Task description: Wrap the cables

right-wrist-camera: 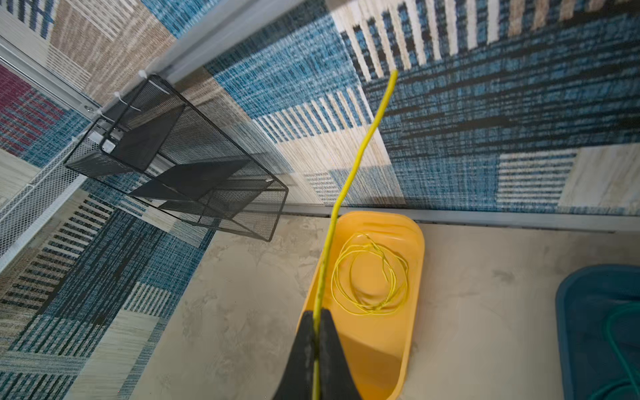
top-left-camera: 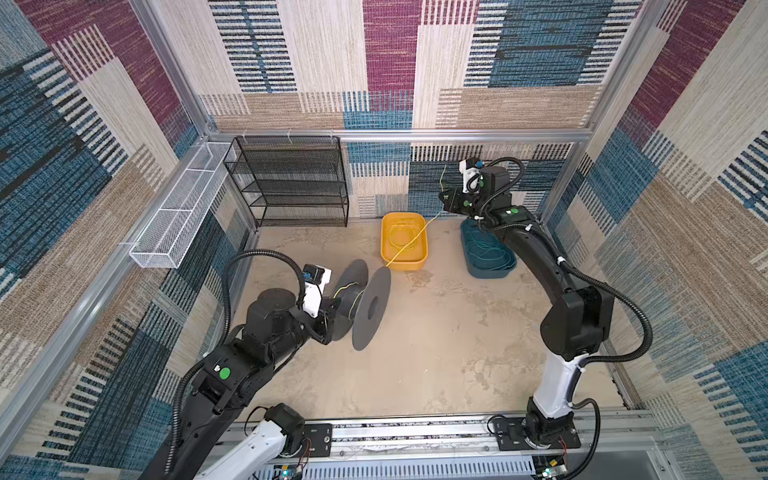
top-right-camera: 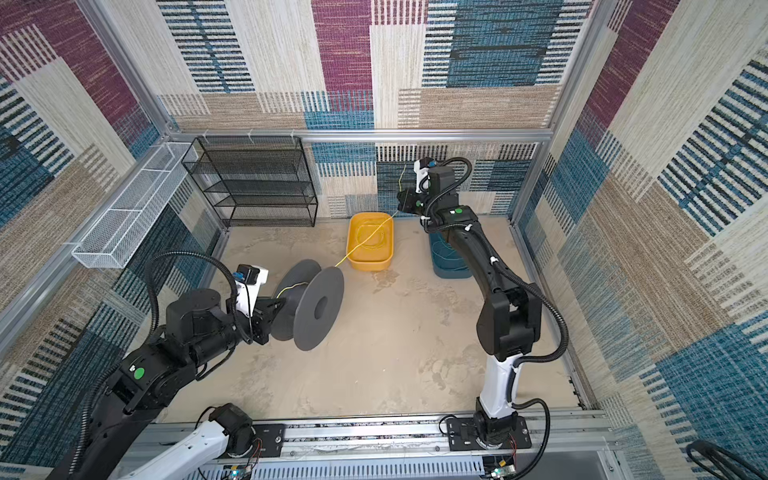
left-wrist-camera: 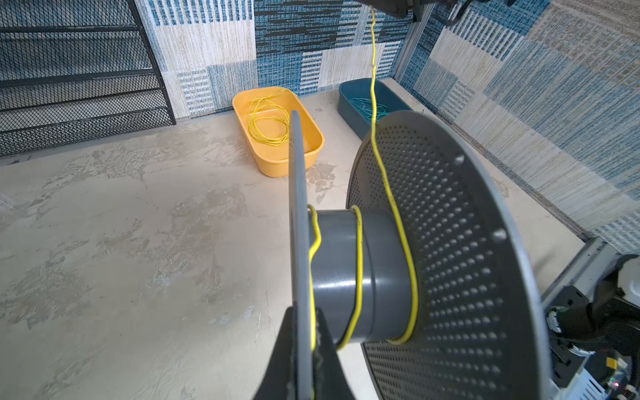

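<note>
The right gripper (right-wrist-camera: pixel 316 314) is clamped on the cable (top-left-camera: pixel 409 243); the cable stretches taut down to the spool (top-left-camera: pixel 371 308), free end pointing up. The left gripper (left-wrist-camera: pixel 304 311) is clamped on the spool's flange.

A black mesh shelf rack (top-left-camera: pixel 291 183) is set against the back wall (top-left-camera: pixel 382 178). A white mesh basket (top-left-camera: pixel 178 216) is fixed along the left wall (top-left-camera: pixel 83 199). A yellow tub (top-left-camera: pixel 405 265) and a blue tub (top-left-camera: pixel 490 272) are placed apart on the beige tabletop (top-left-camera: pixel 436 353).

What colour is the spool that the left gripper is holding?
Dark grey; the spool shows best in the left wrist view.
</note>
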Robot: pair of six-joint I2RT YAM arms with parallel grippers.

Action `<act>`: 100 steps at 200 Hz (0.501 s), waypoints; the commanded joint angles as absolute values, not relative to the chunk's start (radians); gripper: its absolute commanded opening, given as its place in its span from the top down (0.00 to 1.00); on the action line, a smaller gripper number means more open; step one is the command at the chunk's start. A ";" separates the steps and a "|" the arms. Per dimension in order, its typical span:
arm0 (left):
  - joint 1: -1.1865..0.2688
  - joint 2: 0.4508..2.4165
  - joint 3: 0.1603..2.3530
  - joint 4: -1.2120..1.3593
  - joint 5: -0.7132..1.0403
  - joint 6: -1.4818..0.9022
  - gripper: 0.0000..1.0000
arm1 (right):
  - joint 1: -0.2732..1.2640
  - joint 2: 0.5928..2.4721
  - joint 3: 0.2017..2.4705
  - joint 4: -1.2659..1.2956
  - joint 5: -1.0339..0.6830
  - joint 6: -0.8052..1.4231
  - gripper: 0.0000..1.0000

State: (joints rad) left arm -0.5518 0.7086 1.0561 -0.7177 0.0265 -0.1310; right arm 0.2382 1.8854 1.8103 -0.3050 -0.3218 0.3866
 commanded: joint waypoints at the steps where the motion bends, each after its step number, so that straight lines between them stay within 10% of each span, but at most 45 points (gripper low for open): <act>1: -0.550 0.701 1.101 -0.827 0.061 -0.118 1.00 | 0.199 1.840 1.713 -0.052 -0.128 0.408 1.00; 100: -0.549 0.748 1.139 -0.573 0.030 -0.213 1.00 | 0.120 1.599 1.140 0.299 -0.266 0.994 1.00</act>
